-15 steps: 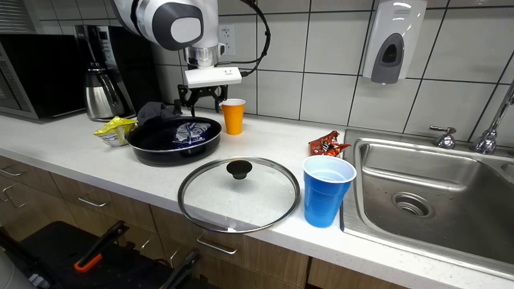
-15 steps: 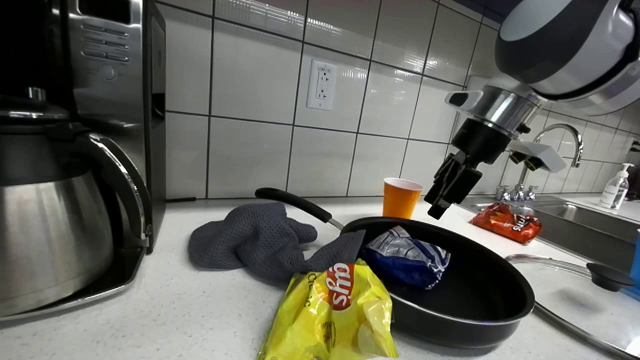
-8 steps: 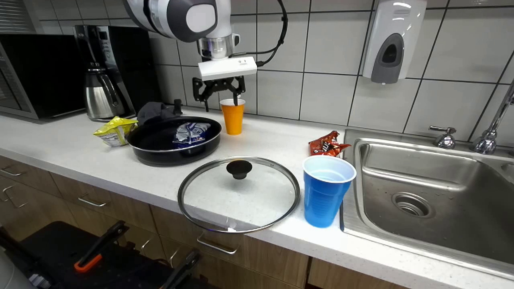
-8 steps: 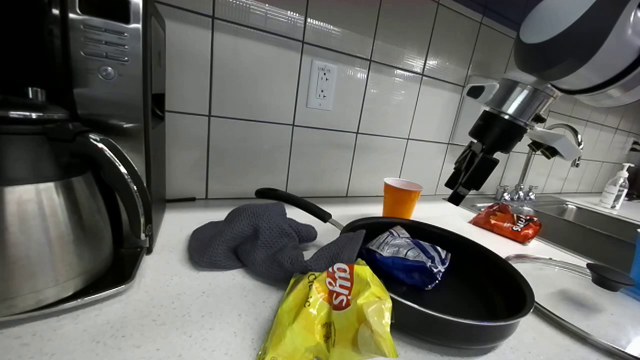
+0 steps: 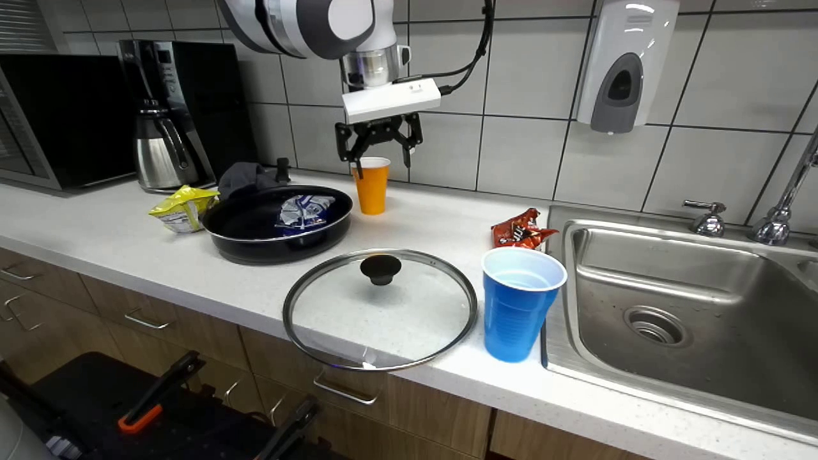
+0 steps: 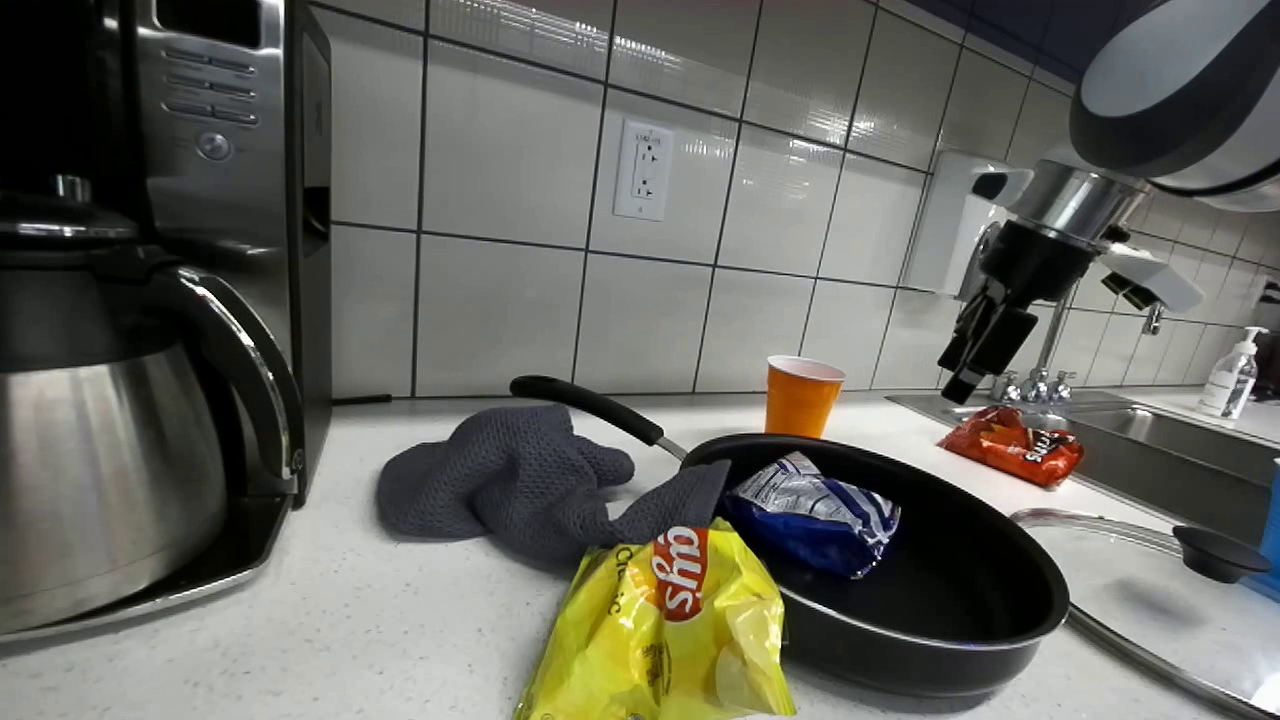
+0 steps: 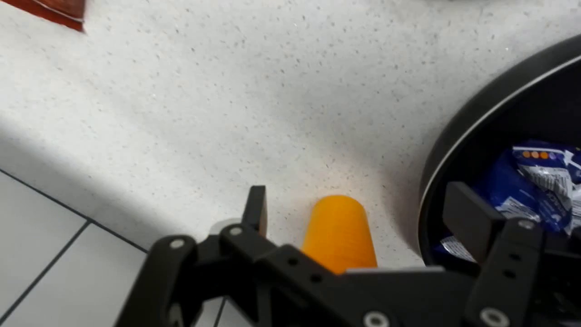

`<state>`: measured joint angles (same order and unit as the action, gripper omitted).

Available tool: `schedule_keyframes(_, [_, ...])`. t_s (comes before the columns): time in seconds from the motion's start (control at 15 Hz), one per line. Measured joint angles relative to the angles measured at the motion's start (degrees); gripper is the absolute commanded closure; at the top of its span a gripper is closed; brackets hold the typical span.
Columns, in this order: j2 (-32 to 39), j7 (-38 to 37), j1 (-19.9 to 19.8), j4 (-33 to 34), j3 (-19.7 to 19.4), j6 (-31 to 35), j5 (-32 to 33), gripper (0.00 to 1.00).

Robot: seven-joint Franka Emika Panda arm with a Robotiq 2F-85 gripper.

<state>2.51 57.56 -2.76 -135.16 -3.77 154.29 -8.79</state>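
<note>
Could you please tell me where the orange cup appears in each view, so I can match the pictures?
In an exterior view: orange cup just left of and above centre, right of the black pan.
In an exterior view: cup right of centre, behind the pan.
Wrist view: cup below and right of centre, partly hidden by the pincer.
Shared landmark: the black pan.

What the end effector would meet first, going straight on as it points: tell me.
Most likely the counter. The open end effector points down near the orange cup and the pan; depth is unclear, so either could be clipped first.
</note>
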Motion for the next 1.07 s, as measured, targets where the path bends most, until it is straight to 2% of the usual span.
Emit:
schedule_keyframes(0.73, [-0.35,-11.82,-6.17,-0.04,-7.43,0.09,11.31,0.0])
schedule_keyframes(1.07, [-0.16,-15.73,-8.97,0.48,-10.32,0.01,13.96,0.0])
